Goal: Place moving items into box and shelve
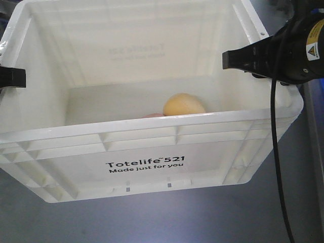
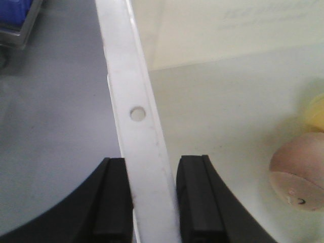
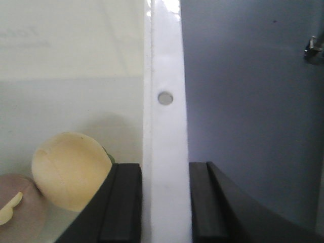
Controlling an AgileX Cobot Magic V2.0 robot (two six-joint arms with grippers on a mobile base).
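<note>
A white Totelife box [image 1: 147, 152] fills the front view, tilted and held off the grey floor. Inside lie a yellow round item [image 1: 184, 105] and a pink one [image 1: 152, 116], mostly hidden behind the front wall. My left gripper [image 1: 11, 77] is shut on the box's left rim [image 2: 147, 152], one jaw on each side of it. My right gripper [image 1: 238, 59] is shut on the right rim [image 3: 164, 152] the same way. The yellow item [image 3: 71, 169] and pink item [image 3: 17, 210] lie beside the right inner jaw; the pink item [image 2: 298, 174] also shows in the left wrist view.
Grey floor [image 1: 152, 223] lies beneath and around the box. A black cable [image 1: 277, 167] hangs from the right arm past the box's right corner. A blue object in a grey frame [image 2: 15, 20] stands far left. A metal fitting [image 3: 315, 48] shows at the right edge.
</note>
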